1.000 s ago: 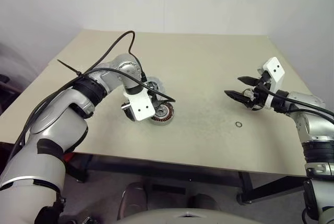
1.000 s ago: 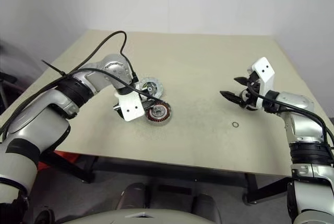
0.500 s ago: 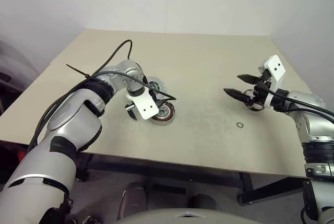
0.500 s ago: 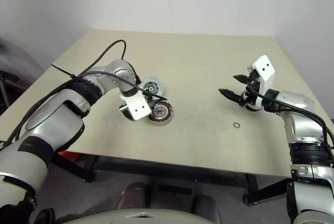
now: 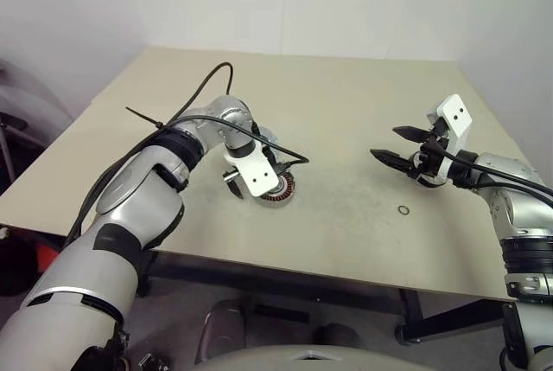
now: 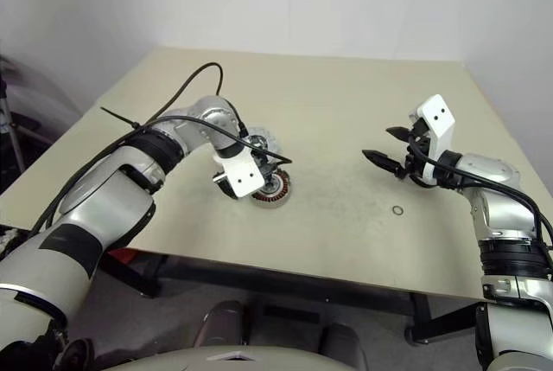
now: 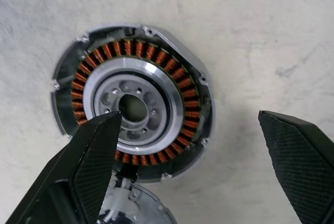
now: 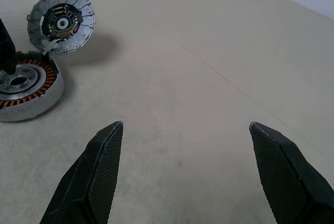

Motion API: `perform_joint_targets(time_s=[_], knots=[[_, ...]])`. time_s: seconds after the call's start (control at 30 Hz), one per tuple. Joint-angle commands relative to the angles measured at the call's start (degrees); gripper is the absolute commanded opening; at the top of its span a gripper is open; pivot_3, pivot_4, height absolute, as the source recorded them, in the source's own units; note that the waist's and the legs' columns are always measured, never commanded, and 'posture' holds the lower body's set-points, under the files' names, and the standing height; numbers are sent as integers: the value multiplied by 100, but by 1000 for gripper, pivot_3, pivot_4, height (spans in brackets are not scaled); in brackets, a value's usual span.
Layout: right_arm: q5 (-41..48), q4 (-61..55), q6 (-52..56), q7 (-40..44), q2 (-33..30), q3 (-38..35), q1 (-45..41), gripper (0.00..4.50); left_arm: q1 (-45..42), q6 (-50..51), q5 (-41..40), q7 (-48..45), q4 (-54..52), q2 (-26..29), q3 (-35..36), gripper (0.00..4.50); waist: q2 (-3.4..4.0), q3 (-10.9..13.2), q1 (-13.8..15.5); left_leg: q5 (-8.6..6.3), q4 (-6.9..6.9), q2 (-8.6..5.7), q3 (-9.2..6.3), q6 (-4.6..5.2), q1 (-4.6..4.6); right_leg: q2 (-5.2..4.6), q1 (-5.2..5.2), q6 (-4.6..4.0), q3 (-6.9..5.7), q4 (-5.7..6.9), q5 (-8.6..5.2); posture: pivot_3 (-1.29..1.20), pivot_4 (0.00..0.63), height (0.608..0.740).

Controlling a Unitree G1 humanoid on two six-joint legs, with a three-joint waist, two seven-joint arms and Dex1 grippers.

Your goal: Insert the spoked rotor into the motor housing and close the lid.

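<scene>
Now the left gripper has slid across the table and hangs directly over the spoked rotor, pointing steeply down with its fingers spread wide and holding nothing. A second ago it was a little further toward nine o'clock, beside the rotor. In the wrist view one finger overlaps the rotor's edge at about seven o'clock while the other stands well clear at three o'clock, so it looks lined up for a grasp that has not yet begun.

The rotor lies flat near the table's front edge, copper windings facing up. The motor's lid sits touching it at about eleven o'clock, propped at a tilt with its green inside showing.

The right gripper hovers above the table well off at three o'clock, also spread open and empty. A small black ring lies below it.

From the head camera the left wrist plate covers most of both parts. Whether the finger touches the rotor cannot be told.
</scene>
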Motion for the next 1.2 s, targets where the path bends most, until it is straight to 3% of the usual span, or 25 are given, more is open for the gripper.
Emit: perform_joint_targets(time_s=[0.03,1.2], knots=[[111,-251,-45,-46,-25,-197,-60,4353,-160,-22,31,30,-11,-22,123,4484,0,0,0,0,0,0,0,0,0,0,0,0,0,0,0,0,0,740],[101,-113,-186,-411,118,-207,-60,4353,92,-6,537,391,335,-110,-2,4484,-1,1,-7,0,-3,0,-2,0,-6,0,-4,1,-1,-5,0,0,0,740]])
